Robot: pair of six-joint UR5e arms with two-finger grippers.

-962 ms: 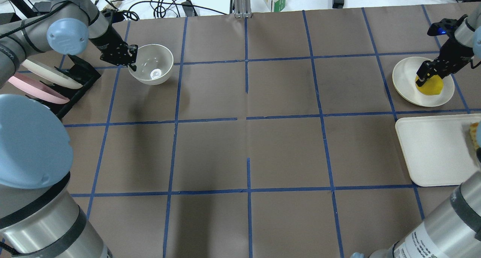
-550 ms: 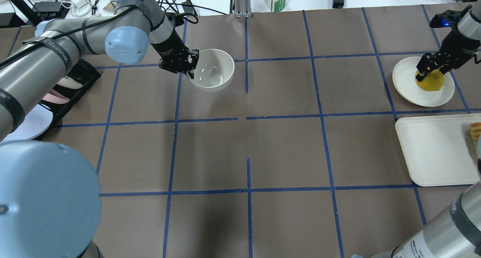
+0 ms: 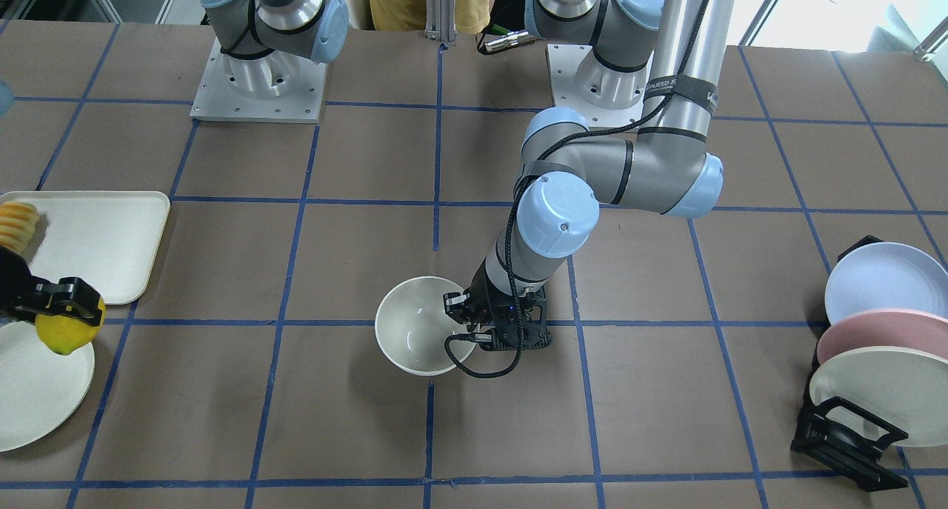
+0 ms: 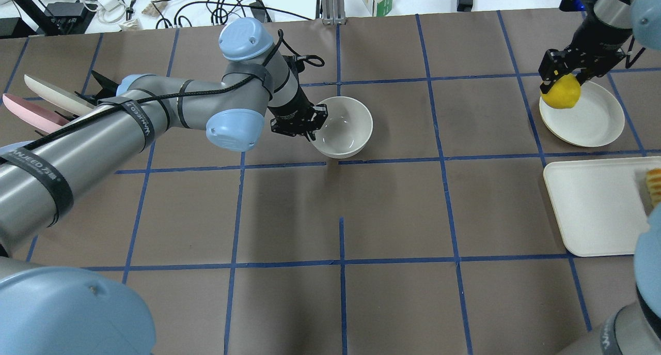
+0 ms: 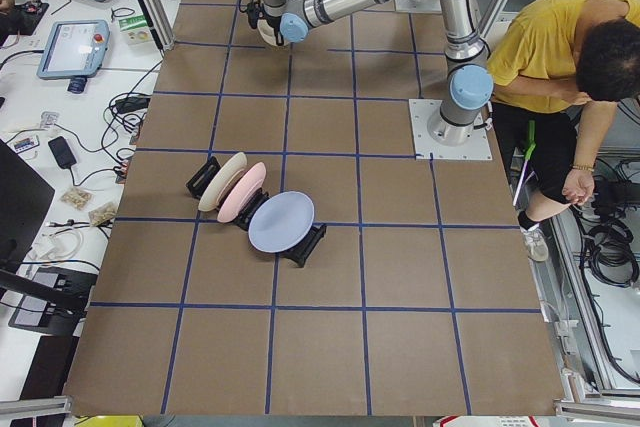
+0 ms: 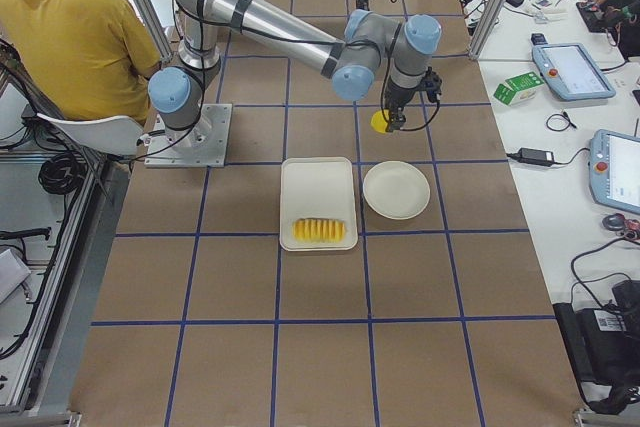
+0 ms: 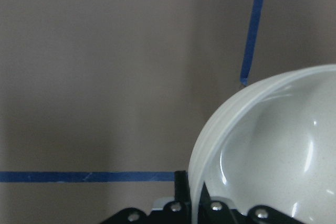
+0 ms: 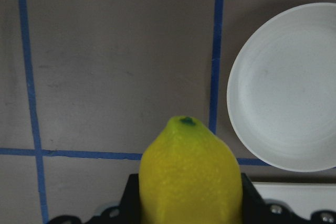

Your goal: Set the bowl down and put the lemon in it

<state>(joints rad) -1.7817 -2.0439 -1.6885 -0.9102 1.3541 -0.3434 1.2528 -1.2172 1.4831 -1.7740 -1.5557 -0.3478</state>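
Observation:
The off-white bowl [image 4: 345, 128] hangs from my left gripper [image 4: 311, 132], which is shut on its left rim near the table's middle. It is low over the brown mat; I cannot tell if it touches. It also shows in the front view [image 3: 415, 325] with the left gripper [image 3: 465, 322], and in the left wrist view [image 7: 273, 145]. My right gripper [image 4: 562, 82] is shut on the yellow lemon [image 4: 559, 95] and holds it in the air over the left edge of a plate. The lemon is at the bottom middle of the right wrist view [image 8: 189, 177], green tip forward.
An empty off-white plate [image 4: 591, 120] lies at the far right. A white tray [image 4: 594, 205] in front of it holds sliced yellow-orange food [image 4: 655, 185]. A black rack with standing plates [image 3: 866, 361] is at the far left.
My left arm carried the bowl rightward from beside the rack to the table's middle. My right gripper lifted the lemon off the plate and moved it left and farther back.

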